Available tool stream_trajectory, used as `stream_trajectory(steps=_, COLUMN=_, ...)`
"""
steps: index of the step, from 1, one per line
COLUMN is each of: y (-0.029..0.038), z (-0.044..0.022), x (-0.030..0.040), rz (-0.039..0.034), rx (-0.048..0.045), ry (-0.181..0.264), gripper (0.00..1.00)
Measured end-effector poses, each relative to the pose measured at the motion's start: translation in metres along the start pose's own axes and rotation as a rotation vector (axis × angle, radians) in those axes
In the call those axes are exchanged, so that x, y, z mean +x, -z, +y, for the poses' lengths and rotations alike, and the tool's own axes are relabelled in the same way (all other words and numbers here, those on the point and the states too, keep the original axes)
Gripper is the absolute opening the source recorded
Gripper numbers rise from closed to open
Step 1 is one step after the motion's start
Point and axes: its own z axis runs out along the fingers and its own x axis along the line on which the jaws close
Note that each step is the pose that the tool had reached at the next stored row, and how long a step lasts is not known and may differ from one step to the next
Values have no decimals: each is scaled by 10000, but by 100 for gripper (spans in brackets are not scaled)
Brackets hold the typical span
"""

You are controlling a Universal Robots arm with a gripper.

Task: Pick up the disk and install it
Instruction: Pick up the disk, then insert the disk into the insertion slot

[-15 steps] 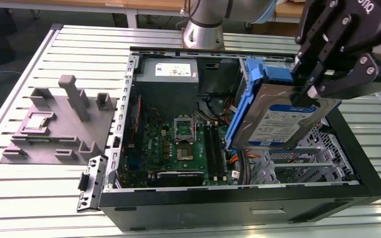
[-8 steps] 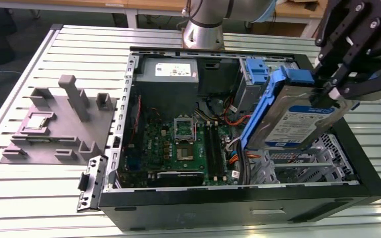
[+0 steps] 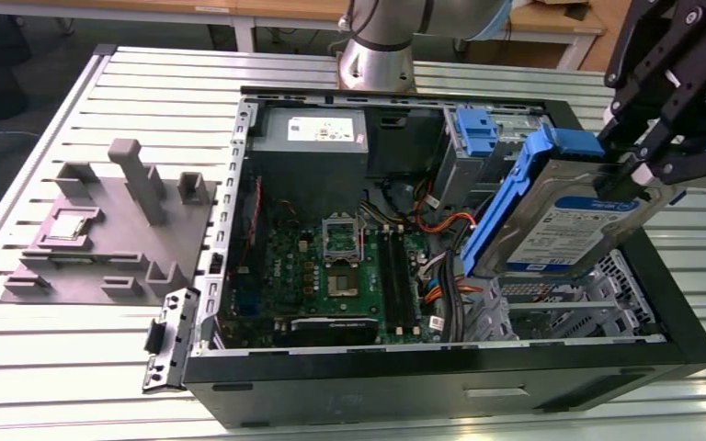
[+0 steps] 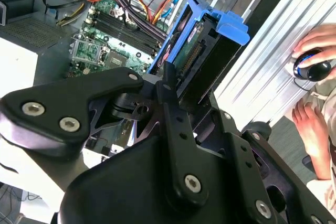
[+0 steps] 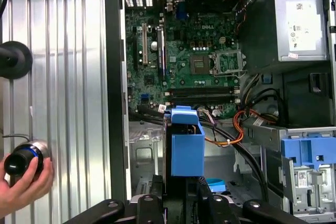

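Robotics lab bench configured for computer assembly work.
An opened desktop computer case (image 3: pixel 451 381), its motherboard (image 3: pixel 341 266) exposed, lies on a slatted aluminium-profile table (image 3: pixel 71 367). Behind the case, the robot arm's base (image 3: pixel 375 55) stands on the same table, and wooden desks (image 3: pixel 169 7) stand beyond it. Beside the case, on the exterior view's left, sits a grey fixture block (image 3: pixel 102 234) with posts and pockets. Beside the case in the first wrist view, a person's hand (image 5: pixel 21 192) grips a round control knob (image 5: pixel 23 161).
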Motion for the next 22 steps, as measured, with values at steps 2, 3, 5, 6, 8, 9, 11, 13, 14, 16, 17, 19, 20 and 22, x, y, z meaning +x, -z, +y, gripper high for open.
stream_trajectory(steps=2, y=0, z=0, x=0, rz=1, rx=0, ry=0, gripper=35)
stream_trajectory(steps=3, y=0, z=-1, x=0, rz=1, rx=0, ry=0, gripper=35)
stream_trajectory(steps=5, y=-1, z=-18, x=-1, rz=-1, rx=0, ry=2, gripper=35)
stream_trajectory(steps=6, y=-1, z=-33, x=-1, rz=0, rx=0, ry=1, gripper=35)
stream_trajectory(steps=8, y=0, z=-74, x=-4, rz=1, rx=0, ry=1, gripper=35)
stream_trajectory(steps=9, y=0, z=-95, x=-5, rz=0, rx=0, ry=1, gripper=35)
stream_trajectory(steps=11, y=1, z=-135, x=-8, rz=0, rx=0, ry=1, gripper=35)
stream_trajectory(steps=13, y=1, z=-176, x=-10, rz=1, rx=0, ry=0, gripper=35)
stream_trajectory(steps=14, y=1, z=-200, x=-11, rz=0, rx=0, ry=1, gripper=35)
stream_trajectory(steps=16, y=2, z=-249, x=-14, rz=0, rx=0, ry=1, gripper=35)
stream_trajectory(steps=17, y=1, z=-275, x=-15, rz=-1, rx=0, ry=1, gripper=35)
stream_trajectory(steps=19, y=0, z=-326, x=-18, rz=-1, rx=0, ry=1, gripper=35)
stream_trajectory(steps=20, y=-5, z=-349, x=-19, rz=-2, rx=-1, ry=2, gripper=35)
stream_trajectory(steps=22, y=-18, z=-376, x=-20, rz=2, rx=-1, ry=31, gripper=35)
